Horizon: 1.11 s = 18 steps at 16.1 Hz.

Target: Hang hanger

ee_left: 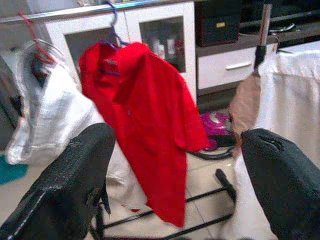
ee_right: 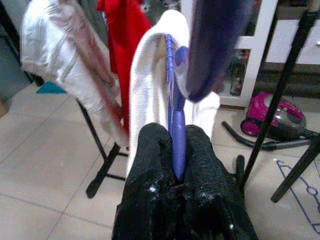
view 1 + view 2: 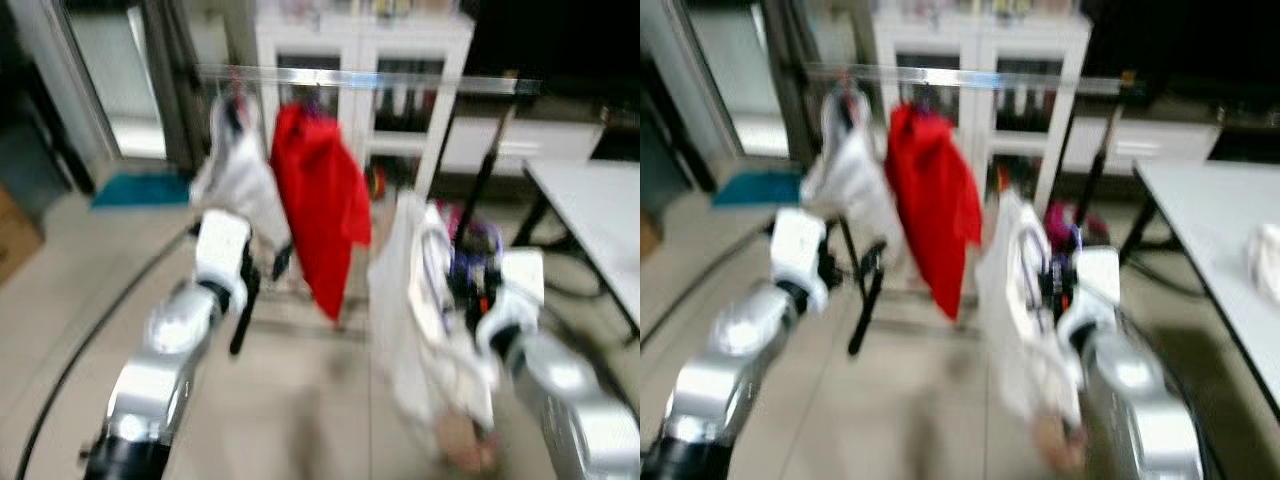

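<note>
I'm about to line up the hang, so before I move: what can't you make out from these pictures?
- Rail: blurred in both eye views; free space on it is unclear.
- Purple hanger: its hook is cut off by the right wrist view's top edge, behind a blurred purple shape.
- Right gripper: blurred beside the white garment in the eye views.
- White table: a pale item on it is too blurred to identify.

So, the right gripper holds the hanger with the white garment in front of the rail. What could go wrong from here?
1. The right gripper pinches only the thin purple hanger, so it may twist or slip.
2. The white garment hangs low and could slide off.
3. The red shirt and a pale garment already hang on the rail, so the hook could snag them.
</note>
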Available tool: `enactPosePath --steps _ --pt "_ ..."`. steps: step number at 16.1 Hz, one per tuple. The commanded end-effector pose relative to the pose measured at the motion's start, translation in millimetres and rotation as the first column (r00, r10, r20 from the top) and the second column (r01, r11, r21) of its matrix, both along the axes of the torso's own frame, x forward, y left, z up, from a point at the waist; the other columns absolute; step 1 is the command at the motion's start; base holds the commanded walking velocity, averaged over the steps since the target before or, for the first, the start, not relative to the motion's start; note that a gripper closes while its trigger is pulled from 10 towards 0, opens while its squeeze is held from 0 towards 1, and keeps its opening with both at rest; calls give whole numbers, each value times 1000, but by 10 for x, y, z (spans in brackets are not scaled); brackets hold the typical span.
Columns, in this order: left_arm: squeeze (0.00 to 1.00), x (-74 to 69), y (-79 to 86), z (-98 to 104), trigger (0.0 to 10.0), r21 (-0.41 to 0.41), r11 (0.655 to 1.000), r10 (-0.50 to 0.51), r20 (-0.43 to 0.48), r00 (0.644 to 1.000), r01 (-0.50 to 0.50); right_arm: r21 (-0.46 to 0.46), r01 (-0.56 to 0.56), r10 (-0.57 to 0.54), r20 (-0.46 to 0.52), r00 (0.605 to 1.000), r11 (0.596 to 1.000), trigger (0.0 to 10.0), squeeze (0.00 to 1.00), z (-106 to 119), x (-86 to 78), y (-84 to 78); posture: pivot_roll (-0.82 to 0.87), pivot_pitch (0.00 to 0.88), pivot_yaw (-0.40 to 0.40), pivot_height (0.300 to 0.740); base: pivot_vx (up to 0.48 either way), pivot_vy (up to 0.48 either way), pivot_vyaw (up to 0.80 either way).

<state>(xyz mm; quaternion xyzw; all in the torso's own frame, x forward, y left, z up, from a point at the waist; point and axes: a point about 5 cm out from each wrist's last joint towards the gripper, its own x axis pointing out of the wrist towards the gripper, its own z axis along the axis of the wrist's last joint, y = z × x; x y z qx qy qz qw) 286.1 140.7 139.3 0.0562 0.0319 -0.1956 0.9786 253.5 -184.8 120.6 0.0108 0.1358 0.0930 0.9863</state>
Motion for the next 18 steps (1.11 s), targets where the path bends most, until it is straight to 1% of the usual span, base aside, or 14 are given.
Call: enactPosePath --steps 1,5,10,11,12,18 --pt "0 20 -19 56 10000 9 1000 -21 27 999 20 8 -1 1 32 1000 1000 10000 0 49 43 15 -36 0 23 740 356 0 0" --pt "0 48 -12 76 10000 5 1000 -30 30 999 30 17 6 -7 57 998 1000 10000 0 92 103 72 -33 0 32 740 366 0 0" --pt "0 75 -12 82 10000 6 999 -45 29 999 45 14 27 -28 79 997 1000 10000 0 120 122 57 -34 0 39 740 370 0 0" --pt "0 92 -13 89 10000 7 999 -51 29 998 50 12 28 -29 83 996 1000 10000 0 130 132 57 -39 0 56 740 375 0 0" --pt "0 106 -16 95 10000 7 999 -53 29 998 53 6 29 -29 90 995 1000 10000 0 146 144 56 -39 0 56 740 371 0 0" --pt "0 115 -26 87 10000 4 998 -57 29 998 57 -19 7 -5 124 992 1000 10000 0 241 214 69 -48 0 61 740 372 0 0"
